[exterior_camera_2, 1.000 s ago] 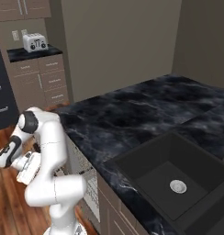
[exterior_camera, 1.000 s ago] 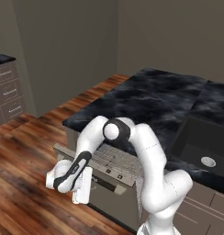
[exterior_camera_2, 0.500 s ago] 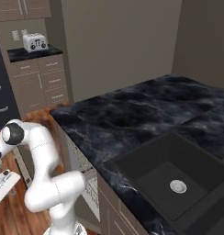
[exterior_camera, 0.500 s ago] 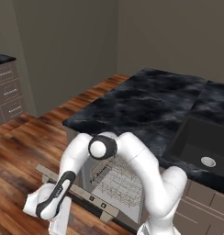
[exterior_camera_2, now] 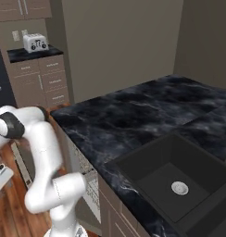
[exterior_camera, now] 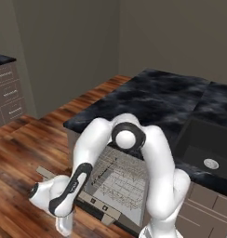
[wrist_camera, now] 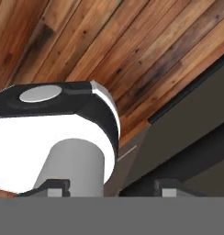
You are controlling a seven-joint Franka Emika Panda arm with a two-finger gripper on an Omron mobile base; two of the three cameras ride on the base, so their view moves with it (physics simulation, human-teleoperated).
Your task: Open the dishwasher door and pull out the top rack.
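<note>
From the left base view, the dishwasher door (exterior_camera: 94, 204) is hanging well open, tilted down toward the wooden floor (exterior_camera: 22, 153), and the top rack (exterior_camera: 122, 179) is sitting inside the cavity under the dark marble table (exterior_camera: 148, 100), seemingly not pulled out yet. The arm is reaching low beside the door's outer edge.

From the right base view, the arm is bending down at the left, with the sink (exterior_camera_2: 172, 178) lying well apart.

From the hand view, the fingertips (wrist_camera: 171, 189) are apart, with the door's dark edge off to the right.
</note>
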